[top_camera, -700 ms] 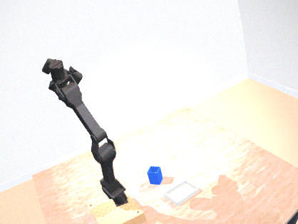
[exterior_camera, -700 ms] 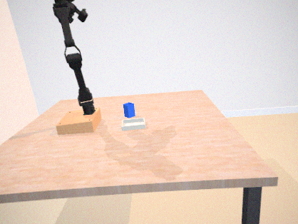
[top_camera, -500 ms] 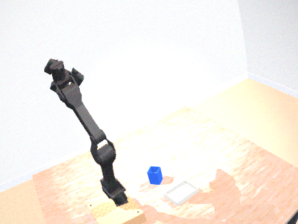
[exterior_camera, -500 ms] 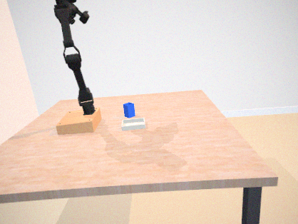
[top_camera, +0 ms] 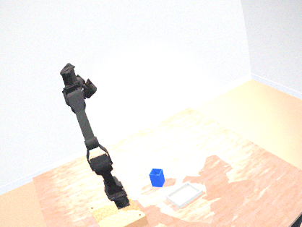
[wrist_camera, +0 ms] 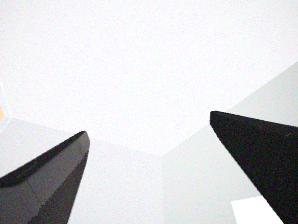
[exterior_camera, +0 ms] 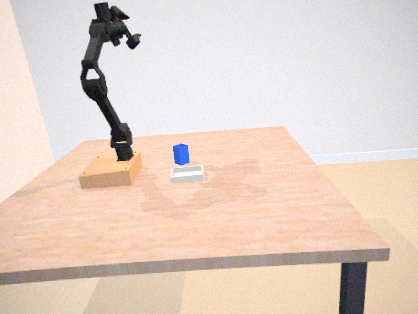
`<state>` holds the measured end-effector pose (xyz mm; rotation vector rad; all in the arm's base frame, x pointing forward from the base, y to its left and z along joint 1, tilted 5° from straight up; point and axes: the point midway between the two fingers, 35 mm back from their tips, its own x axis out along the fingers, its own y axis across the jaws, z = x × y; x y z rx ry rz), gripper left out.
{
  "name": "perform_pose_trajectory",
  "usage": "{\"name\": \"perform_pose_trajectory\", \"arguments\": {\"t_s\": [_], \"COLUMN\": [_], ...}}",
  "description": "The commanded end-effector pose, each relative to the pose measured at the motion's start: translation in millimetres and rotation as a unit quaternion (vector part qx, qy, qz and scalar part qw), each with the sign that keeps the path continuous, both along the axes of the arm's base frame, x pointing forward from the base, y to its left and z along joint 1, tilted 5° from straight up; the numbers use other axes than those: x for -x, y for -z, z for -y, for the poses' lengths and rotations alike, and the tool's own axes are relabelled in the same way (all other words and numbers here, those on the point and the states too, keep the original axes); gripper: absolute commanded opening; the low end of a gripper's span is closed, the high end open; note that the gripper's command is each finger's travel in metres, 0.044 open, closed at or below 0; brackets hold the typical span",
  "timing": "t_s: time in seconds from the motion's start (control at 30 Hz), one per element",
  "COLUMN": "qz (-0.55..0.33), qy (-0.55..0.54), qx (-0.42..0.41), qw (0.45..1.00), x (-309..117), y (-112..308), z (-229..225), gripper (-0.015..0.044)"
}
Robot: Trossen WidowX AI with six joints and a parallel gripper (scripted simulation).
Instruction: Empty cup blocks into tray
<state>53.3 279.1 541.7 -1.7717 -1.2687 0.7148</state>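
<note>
With the black parallel-jaw gripper (top_camera: 92, 88) (exterior_camera: 134, 41) (wrist_camera: 150, 126) wide open and empty, upper left of the top frame, lower gently toward the upright blue square cup (top_camera: 157, 178) (exterior_camera: 181, 154), lower centre; centre before closing.

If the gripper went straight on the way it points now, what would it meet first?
No nearby obstacle shows between or beyond the gripper's open fingers; the first thing in line looks like the pale room surface, though how far off is unclear.
</note>
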Motion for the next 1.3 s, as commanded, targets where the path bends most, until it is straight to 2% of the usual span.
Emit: {"name": "perform_pose_trajectory", "arguments": {"t_s": [0.0, 0.27, 0.67, 1.27], "qz": [-0.03, -0.095, -0.227, -0.453], "qy": [0.017, 0.055, 0.117, 0.218], "qx": [0.001, 0.012, 0.025, -0.017], "qw": [0.999, 0.994, 0.967, 0.864], "x": [-15, -48, -108, -175], "y": [12, 47, 129, 258], "z": [0, -1, 9, 73], "gripper": [0.044, 0.044, 0.044, 0.044]}}
